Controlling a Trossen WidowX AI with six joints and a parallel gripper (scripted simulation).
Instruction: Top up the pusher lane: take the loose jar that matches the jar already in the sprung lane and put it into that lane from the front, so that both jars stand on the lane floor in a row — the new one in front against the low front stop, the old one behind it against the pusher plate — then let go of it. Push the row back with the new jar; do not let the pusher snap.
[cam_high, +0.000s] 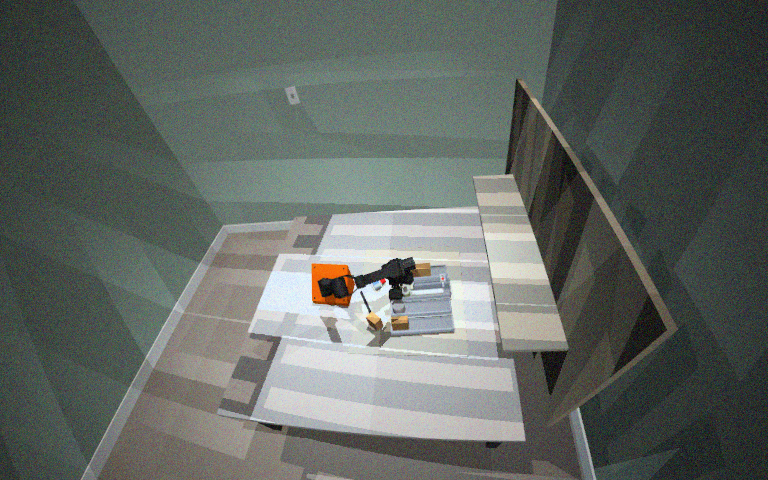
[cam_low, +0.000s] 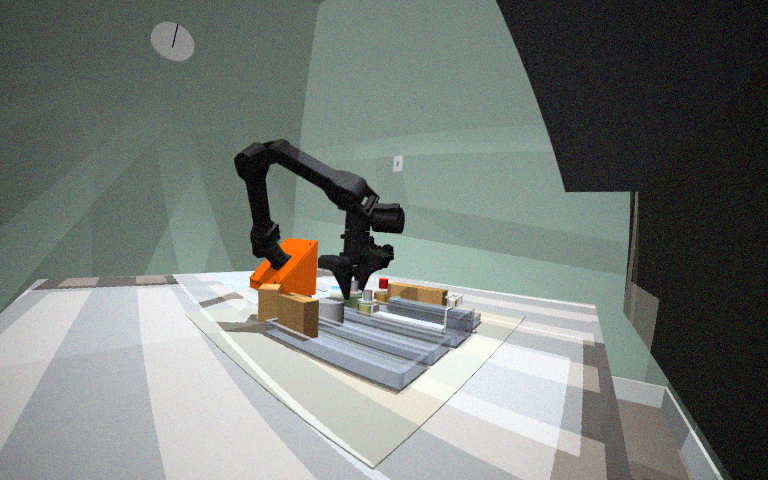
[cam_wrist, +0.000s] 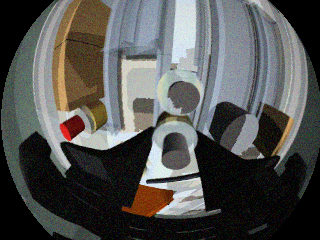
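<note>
My gripper points down at the front end of the lanes, shut on a pale jar with a grey cap, which looks upright. Its greenish body shows behind the fingertips in the exterior view. A similar grey-capped jar stands in the sprung lane, directly beyond the held jar. In the wrist view the two jars look very close or touching; I cannot tell exactly. The held jar's base, the front stop and the pusher plate are not clearly visible.
A red-capped jar stands left of the fingers in the wrist view. A wide grey cylinder stands on the right. Wooden blocks flank the lanes; another block stands near the front.
</note>
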